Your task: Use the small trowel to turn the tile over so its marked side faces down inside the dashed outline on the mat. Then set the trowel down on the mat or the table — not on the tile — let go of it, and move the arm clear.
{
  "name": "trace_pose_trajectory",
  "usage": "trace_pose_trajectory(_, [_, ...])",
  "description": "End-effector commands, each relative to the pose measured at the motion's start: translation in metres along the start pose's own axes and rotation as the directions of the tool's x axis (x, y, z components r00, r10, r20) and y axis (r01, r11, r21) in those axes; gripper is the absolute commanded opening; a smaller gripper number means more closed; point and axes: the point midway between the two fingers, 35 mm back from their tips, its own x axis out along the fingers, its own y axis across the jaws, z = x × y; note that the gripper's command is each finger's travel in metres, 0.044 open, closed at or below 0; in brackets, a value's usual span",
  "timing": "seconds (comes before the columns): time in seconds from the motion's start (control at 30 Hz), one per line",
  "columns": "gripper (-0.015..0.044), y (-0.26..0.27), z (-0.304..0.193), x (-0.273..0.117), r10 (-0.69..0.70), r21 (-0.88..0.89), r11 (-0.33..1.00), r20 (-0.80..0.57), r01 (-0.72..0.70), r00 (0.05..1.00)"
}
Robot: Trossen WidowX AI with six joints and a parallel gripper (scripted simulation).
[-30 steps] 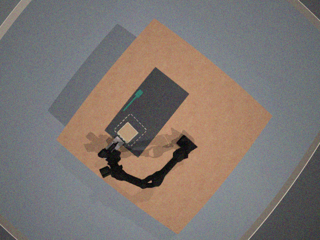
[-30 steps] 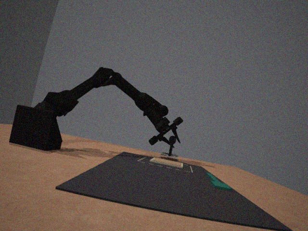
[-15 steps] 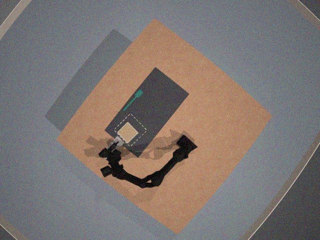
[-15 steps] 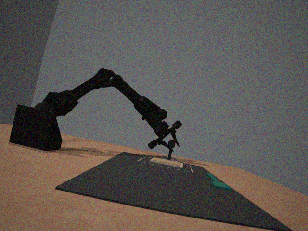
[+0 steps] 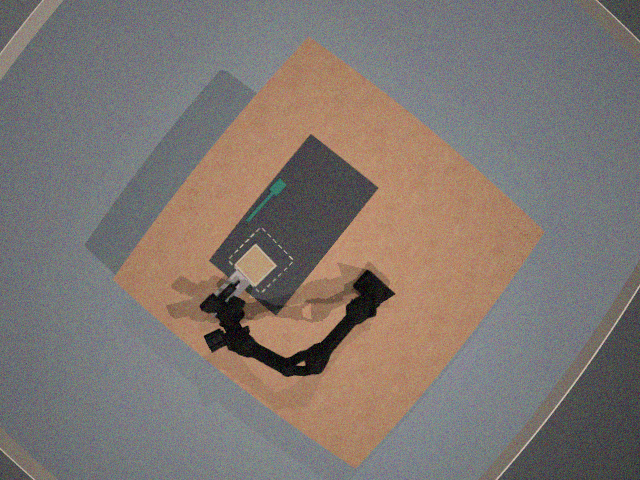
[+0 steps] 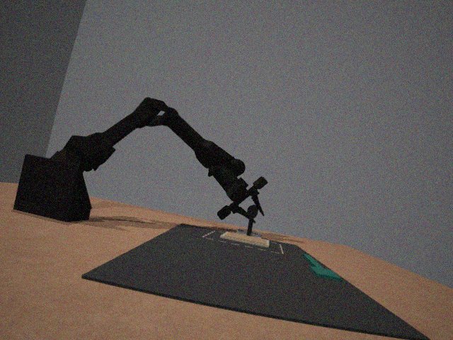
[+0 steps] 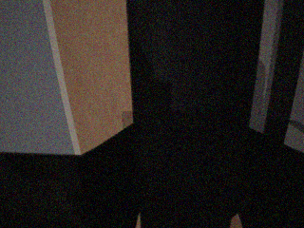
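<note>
The cream tile (image 5: pixel 255 265) (image 6: pixel 244 239) lies on the dark mat (image 5: pixel 330 191) (image 6: pixel 219 278), with a plain tan face and paler rim upward. Its lower-left edge in the top view runs along that side of the dashed outline (image 5: pixel 292 259) (image 6: pixel 282 252). No mark shows on top; its underside is hidden. My gripper (image 5: pixel 227 290) (image 6: pixel 253 213) is shut on the small trowel, whose dark handle stands roughly upright in the exterior view. The grey trowel blade (image 5: pixel 241 286) is low at the tile's lower-left edge; whether it touches or reaches under the tile is not clear.
A teal flat tool (image 5: pixel 278 187) (image 6: pixel 325 272) lies along the mat's edge, beyond the outline from my gripper. The arm curves over the tan table (image 5: pixel 439 206) (image 6: pixel 44 263) from its black base (image 5: pixel 373 288) (image 6: pixel 52 190). The wrist view is mostly dark.
</note>
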Motion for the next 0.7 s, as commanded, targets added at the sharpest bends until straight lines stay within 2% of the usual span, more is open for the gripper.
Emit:
trace_pose_trajectory(0.0, [0.0000, 0.001, 0.012, 0.002, 0.002, 0.000, 1.000, 0.013, -0.002, 1.000])
trace_pose_trajectory(0.43, [0.0000, 0.001, 0.014, 0.001, 0.002, 0.000, 1.000, 0.013, -0.002, 1.000])
trace_pose_trajectory(0.67, [0.0000, 0.016, -0.005, -0.009, 0.003, 0.000, 1.000, 0.012, -0.003, 1.000])
